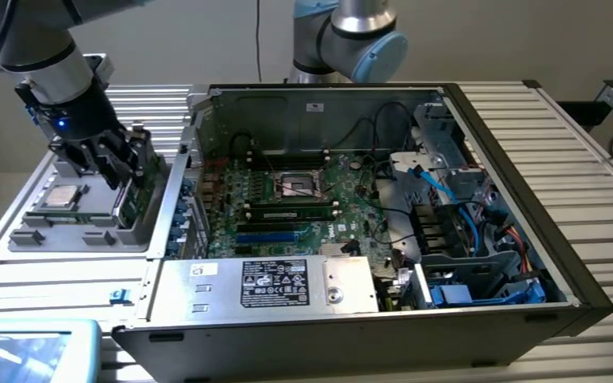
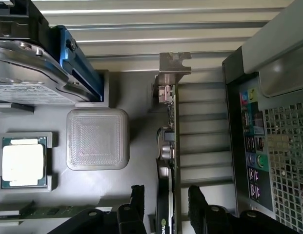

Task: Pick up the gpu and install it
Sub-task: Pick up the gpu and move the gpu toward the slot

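At the exterior view's left, the gripper (image 1: 122,177) hangs low over a grey tray (image 1: 73,233). The gpu (image 1: 144,199) stands there on its long edge in a slot. I think it is kept upright so that the two flat faces are free for a grasp from above. In the wrist view the black fingers (image 2: 136,197) are apart, one on each side of the gpu (image 2: 169,146), and a small gap shows, so nothing is clamped yet. The computer case (image 1: 504,148) lies on its side and open, probably so that the motherboard (image 1: 285,187) faces up to receive the card. The power supply (image 1: 269,283) carries a white and black label, but its print is too small to read. A small green mark on the card may be a logo.
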Controlling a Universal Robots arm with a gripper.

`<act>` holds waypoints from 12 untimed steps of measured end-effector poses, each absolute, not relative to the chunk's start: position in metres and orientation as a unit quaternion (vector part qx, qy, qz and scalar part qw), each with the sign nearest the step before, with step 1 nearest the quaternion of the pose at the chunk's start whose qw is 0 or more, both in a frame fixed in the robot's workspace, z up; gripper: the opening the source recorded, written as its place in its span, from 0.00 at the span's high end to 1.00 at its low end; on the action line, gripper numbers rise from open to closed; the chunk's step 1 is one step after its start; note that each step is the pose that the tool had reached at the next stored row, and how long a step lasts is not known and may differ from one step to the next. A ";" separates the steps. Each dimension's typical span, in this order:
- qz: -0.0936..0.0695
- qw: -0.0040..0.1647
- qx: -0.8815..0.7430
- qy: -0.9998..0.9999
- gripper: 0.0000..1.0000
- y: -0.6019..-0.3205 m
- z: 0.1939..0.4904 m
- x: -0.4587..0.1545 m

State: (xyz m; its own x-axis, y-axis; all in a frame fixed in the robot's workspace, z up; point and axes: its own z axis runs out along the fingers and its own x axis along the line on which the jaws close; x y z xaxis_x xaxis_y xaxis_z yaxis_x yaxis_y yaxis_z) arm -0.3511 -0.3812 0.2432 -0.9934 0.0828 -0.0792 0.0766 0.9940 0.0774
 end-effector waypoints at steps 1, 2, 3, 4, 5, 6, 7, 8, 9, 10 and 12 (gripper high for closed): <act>0.037 0.042 0.040 0.998 0.50 -0.381 0.241 -0.351; 0.037 0.042 0.040 0.998 0.50 -0.381 0.240 -0.351; 0.037 0.043 0.040 0.998 0.50 -0.381 0.238 -0.351; 0.037 0.043 0.040 0.998 0.50 -0.381 0.237 -0.351; 0.037 0.044 0.040 0.998 0.50 -0.381 0.235 -0.351; 0.037 0.044 0.040 0.998 0.50 -0.381 0.234 -0.351; 0.037 0.044 0.040 0.998 0.50 -0.381 0.232 -0.351; 0.037 0.044 0.040 0.998 0.50 -0.381 0.231 -0.351; 0.037 0.044 0.040 0.998 0.50 -0.381 0.230 -0.351; 0.037 0.044 0.040 0.998 0.50 -0.381 0.228 -0.351; 0.037 0.044 0.040 0.998 0.50 -0.381 0.226 -0.351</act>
State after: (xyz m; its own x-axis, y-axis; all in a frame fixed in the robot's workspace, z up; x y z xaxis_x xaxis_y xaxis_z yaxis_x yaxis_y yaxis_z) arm -0.3510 -0.3806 0.2260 -0.9929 0.0829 -0.0852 0.0763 0.9940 0.0778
